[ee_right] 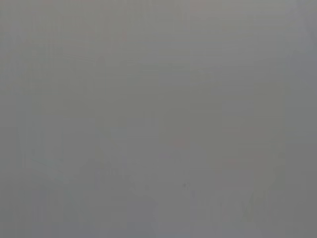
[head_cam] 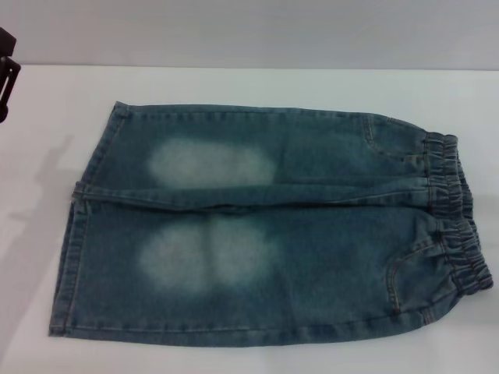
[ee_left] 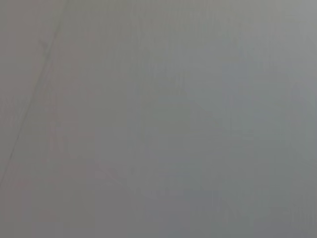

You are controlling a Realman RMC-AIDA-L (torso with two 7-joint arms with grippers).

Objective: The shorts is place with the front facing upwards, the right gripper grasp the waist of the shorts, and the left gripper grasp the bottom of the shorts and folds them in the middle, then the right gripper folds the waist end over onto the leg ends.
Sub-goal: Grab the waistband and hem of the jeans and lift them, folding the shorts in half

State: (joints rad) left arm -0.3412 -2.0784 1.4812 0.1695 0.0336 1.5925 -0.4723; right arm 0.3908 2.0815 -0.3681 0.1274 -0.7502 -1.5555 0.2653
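The denim shorts (head_cam: 265, 226) lie flat on the table (head_cam: 257, 82), unfolded; left hand (head_cam: 6, 78) sits at the edge, its opening perhaps unreadable.

The shorts (head_cam: 265, 226) lie flat on the table (head_cam: 257, 86), waistband (head_cam: 456, 218) toward its right edge, leg ends (head_cam: 78, 234) toward its left. The left gripper (head_cam: 8, 78) sits at the far left corner.

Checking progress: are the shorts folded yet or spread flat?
Spread flat: the shorts show both legs side by side, waistband at one end, leg hems at the other.
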